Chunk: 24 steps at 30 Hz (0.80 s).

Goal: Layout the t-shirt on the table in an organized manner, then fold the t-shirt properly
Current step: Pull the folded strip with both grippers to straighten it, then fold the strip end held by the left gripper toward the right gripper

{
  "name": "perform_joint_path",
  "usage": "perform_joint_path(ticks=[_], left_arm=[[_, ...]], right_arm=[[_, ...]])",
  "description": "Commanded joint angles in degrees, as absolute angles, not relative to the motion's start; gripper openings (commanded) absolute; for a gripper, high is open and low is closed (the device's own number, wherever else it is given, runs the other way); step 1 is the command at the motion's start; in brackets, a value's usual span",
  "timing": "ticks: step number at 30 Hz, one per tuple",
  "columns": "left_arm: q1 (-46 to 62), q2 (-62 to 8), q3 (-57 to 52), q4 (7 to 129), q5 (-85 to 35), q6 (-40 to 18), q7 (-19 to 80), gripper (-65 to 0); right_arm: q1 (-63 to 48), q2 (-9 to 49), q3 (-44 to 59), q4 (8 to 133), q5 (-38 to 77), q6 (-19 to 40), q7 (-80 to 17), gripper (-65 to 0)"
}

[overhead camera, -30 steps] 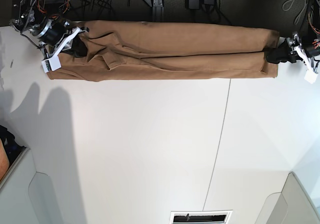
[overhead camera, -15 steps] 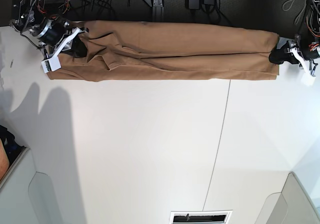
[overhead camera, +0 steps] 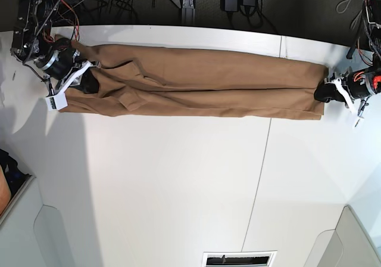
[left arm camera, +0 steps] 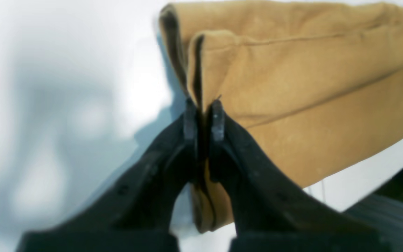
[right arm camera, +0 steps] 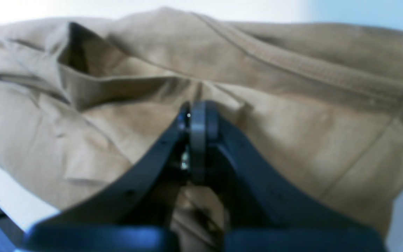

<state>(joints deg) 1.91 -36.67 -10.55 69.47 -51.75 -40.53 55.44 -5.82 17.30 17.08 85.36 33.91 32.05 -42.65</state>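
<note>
Tabletop: one, white and smooth, (overhead camera: 178, 183) spanning most of the base view, with one thin dark seam running down from the shirt's lower edge.
T-shirt: one, tan-brown, (overhead camera: 208, 76) lying as a long, narrow strip across the far part of the tabletop, reaching from one tool to the other; a lengthwise crease runs along it, and it is rumpled toward the right tool.
Arms: two, one at each end of the strip.
Tools: two. The left tool (left arm camera: 204, 119) is nearly closed, its two fingertips pinching the shirt's gathered end edge. The right tool (right arm camera: 199, 115) is closed, fingertips together against the rumpled cloth; whether fabric is caught between them cannot be told.
Slot: one, dark with a white frame, (overhead camera: 239, 259) at the near edge of the base view.
</note>
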Motion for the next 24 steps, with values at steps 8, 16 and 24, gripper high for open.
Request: perform_joint_path(ticks=[8,16,24], left_arm=[[-5.48,-37.67,-9.89,66.32,-45.84,-40.0,55.59,-65.0],[-6.83,-44.38,-9.87,66.37,-47.48,-40.0,58.13,-65.0],[-6.81,-48.27,-9.87,69.28,-61.84,-40.0,69.28,-65.0]], right_arm=[[-0.25,18.09,17.34,82.21,34.11,31.73,-43.07,-65.0],[-0.05,18.41,18.55,87.39,39.09,31.73,-43.35,-65.0],[-0.08,18.39,19.14,91.5,39.03,31.73,-43.53,-65.0]])
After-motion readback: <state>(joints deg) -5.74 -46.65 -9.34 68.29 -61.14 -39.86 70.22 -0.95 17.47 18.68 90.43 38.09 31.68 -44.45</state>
